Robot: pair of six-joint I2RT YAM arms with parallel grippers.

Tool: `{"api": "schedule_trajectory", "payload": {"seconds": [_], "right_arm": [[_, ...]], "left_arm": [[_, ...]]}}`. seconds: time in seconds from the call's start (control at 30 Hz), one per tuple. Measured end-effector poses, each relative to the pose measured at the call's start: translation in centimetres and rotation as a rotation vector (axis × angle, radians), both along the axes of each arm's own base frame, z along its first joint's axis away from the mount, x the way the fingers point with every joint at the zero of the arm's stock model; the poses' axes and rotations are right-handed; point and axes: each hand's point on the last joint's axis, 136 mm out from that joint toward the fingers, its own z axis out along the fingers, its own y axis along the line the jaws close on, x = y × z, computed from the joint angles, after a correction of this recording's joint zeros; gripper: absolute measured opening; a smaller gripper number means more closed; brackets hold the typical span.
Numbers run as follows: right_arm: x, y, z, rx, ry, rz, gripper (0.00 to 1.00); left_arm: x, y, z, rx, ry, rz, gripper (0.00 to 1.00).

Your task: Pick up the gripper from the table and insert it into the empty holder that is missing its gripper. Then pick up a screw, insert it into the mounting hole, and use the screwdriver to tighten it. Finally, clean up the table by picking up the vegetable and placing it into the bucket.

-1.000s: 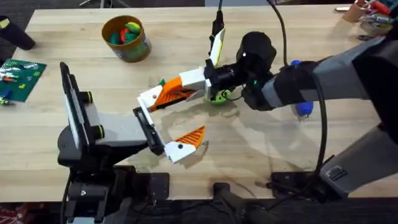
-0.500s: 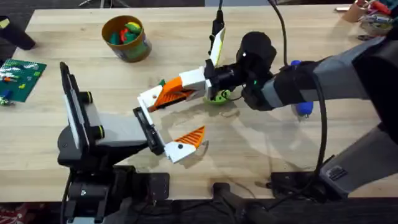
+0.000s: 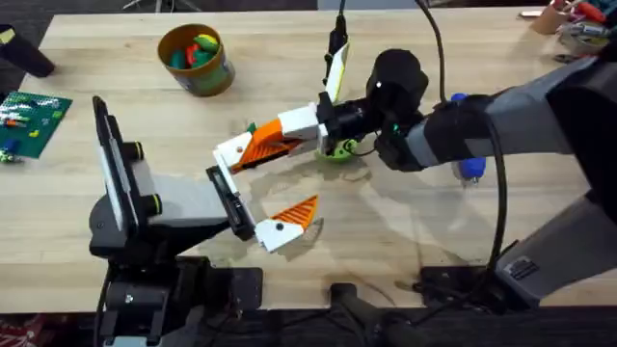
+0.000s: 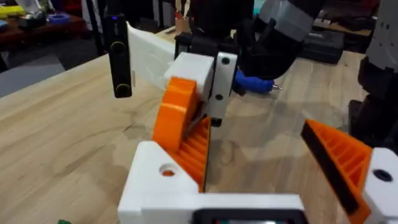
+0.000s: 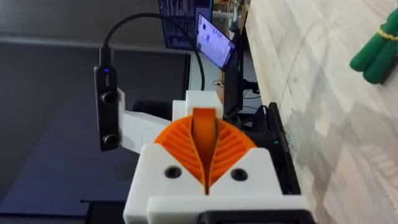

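My right gripper (image 3: 297, 131) is shut on the gripper (image 3: 262, 146), an orange ribbed wedge, and holds its low end against the holder (image 3: 231, 152). That white holder (image 4: 163, 177) with an orange spot sits on my left arm's black rail (image 3: 231, 200). My left gripper (image 3: 275, 183) stands open, with its one orange finger (image 3: 294, 212) on a black-dot base. In the right wrist view the orange fingers (image 5: 173, 172) clamp the orange piece (image 5: 204, 134). A green vegetable (image 3: 337, 149) lies under the right gripper. The bucket (image 3: 196, 58) stands at the back left. The screwdriver's blue handle (image 3: 469, 170) pokes out behind the right arm. The screw is out of view.
A green circuit board (image 3: 34, 120) lies at the left edge. A black camera with a cable (image 3: 337, 53) sits on the right gripper. Clutter (image 3: 578, 24) sits at the back right corner. The bucket holds colourful items (image 3: 198, 48).
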Motion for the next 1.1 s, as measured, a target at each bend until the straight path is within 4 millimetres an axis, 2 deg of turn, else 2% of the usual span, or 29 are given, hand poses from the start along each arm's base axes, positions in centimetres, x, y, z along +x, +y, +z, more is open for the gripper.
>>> {"api": "schedule_trajectory", "payload": {"seconds": [0.07,0.1,0.17,0.2,0.23,0.6,0.7,0.8,0.93,1.1], "right_arm": [[0.0,0.0,0.0,-0.001,-0.001,0.0,0.153],[0.0,0.0,-0.1,-0.002,0.001,0.001,0.262],[-0.1,0.1,-0.2,-0.006,0.004,0.002,0.553],[-0.4,0.2,-0.1,-0.002,-0.005,0.01,0.944],[-0.4,0.3,-0.1,-0.001,-0.007,0.013,0.982],[-0.5,0.3,0.0,0.005,-0.016,0.015,0.993],[-0.4,0.1,1.5,0.065,-0.097,0.014,0.992],[0.2,-0.7,3.0,0.115,-0.161,0.001,0.994],[1.9,-2.1,3.0,0.103,-0.133,-0.036,0.994],[2.9,-3.7,2.8,0.086,-0.11,-0.044,0.996]], "left_arm": [[0.0,0.0,0.0,0.0,-0.001,0.0,0.986],[0.0,0.0,0.0,0.001,-0.002,-0.002,0.986],[-0.1,-0.1,0.0,0.005,-0.01,-0.007,0.986],[-0.5,-0.3,0.0,0.003,-0.008,-0.033,0.986],[-0.6,-0.4,0.0,0.003,-0.008,-0.039,0.986],[-0.8,-0.5,0.0,0.004,-0.01,-0.053,0.986],[-0.8,-0.5,0.0,0.003,-0.009,-0.054,0.986],[-0.9,-0.5,0.0,0.003,-0.009,-0.057,0.986],[-0.9,-0.6,0.0,0.003,-0.009,-0.059,0.986],[-0.9,-0.6,0.0,0.003,-0.009,-0.06,0.986]]}}
